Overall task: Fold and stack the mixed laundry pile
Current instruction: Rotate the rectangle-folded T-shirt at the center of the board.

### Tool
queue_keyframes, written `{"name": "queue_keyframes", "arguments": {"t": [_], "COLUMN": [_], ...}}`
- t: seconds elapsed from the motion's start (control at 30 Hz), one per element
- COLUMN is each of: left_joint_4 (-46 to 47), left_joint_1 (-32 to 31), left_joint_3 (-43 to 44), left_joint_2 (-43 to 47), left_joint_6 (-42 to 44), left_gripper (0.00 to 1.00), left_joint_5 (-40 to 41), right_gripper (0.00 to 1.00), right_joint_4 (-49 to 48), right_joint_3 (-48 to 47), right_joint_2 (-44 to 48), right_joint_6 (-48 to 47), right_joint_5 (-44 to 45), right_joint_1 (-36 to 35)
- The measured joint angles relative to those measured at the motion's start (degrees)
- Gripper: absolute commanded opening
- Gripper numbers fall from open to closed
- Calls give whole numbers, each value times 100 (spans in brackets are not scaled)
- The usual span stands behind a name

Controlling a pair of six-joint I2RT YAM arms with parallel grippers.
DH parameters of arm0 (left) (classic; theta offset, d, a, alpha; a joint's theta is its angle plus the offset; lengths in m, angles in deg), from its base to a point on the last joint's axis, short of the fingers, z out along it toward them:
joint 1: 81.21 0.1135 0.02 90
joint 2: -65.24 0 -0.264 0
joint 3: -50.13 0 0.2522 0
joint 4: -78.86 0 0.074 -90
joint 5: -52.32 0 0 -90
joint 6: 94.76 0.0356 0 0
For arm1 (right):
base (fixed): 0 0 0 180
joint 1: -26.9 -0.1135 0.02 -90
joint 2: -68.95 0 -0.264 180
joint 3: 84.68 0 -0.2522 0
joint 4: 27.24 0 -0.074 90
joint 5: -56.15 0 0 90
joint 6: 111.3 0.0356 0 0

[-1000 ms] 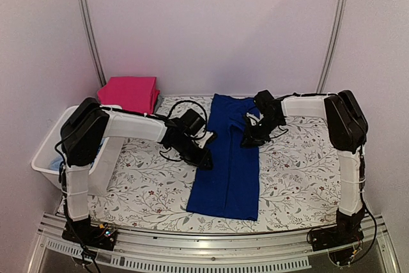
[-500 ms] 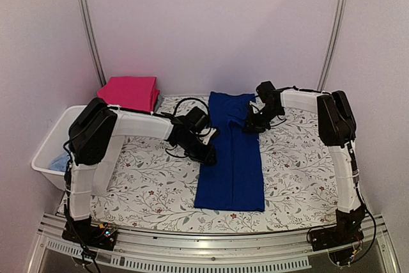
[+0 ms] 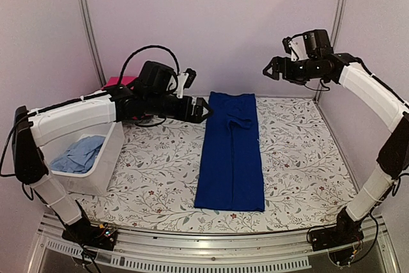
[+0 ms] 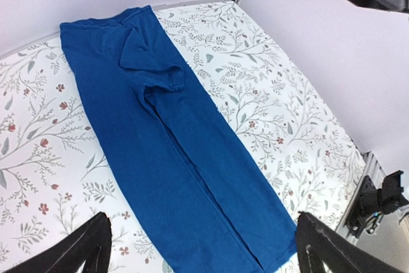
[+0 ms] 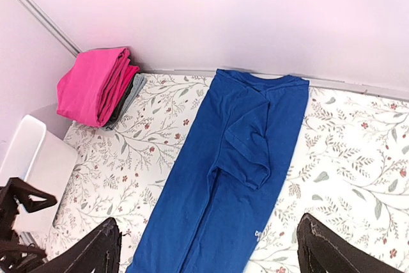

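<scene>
No text is legible; a small white mark (image 5: 257, 234) on the royal-blue trousers (image 5: 243, 158) is too tiny to read.

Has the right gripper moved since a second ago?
Yes. The right gripper has lifted off the blue trousers, up and rightward, and now hangs open near the right corner rail.

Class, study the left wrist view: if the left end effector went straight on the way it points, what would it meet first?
Probably the royal-blue trousers, which fill the wrist view ahead of the open left end effector; where along them is unclear.
</scene>
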Motion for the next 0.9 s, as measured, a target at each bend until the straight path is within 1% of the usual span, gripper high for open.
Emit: {"name": "queue_keyframes", "arguments": {"t": [0.07,0.1,0.13,0.23,0.3,0.37,0.5,0.57,0.63,0.73,0.9], "left_joint_4": [28,28,31,-70,-155,-190,-87,33,181,433,831], "left_joint_1": [59,66,55,-186,-431,-667,-955,-1001,-1010,-1019,-1047], "left_joint_3": [-190,-380,-632,-1405,-1838,-2267,-3134,-3445,-3646,-3775,-3775], "left_joint_2": [-9,-2,15,22,37,116,509,675,715,640,319], "left_joint_6": [-107,-170,-247,-629,-962,-1340,-2168,-2514,-2782,-3014,-3165], "left_gripper": [100,100,97,85,76,68,55,45,38,35,33], "left_joint_5": [-297,-409,-501,-782,-973,-1134,-1386,-1453,-1543,-1659,-1781], "right_gripper": [92,91,90,84,79,74,59,52,49,46,42], "right_joint_4": [-4,-48,-48,35,249,424,461,413,337,122,-378], "right_joint_3": [284,549,935,2151,3185,3993,5287,5751,6057,6325,6481], "right_joint_2": [339,474,608,861,1104,1410,2208,2487,2603,2594,2361], "right_joint_6": [11,44,109,369,656,935,1534,1832,2015,2321,2662], "right_joint_5": [-225,-435,-662,-1237,-1565,-1803,-2210,-2310,-2334,-2319,-2280], "right_joint_1": [114,160,192,184,44,-205,-859,-1073,-1145,-1257,-1598]}}
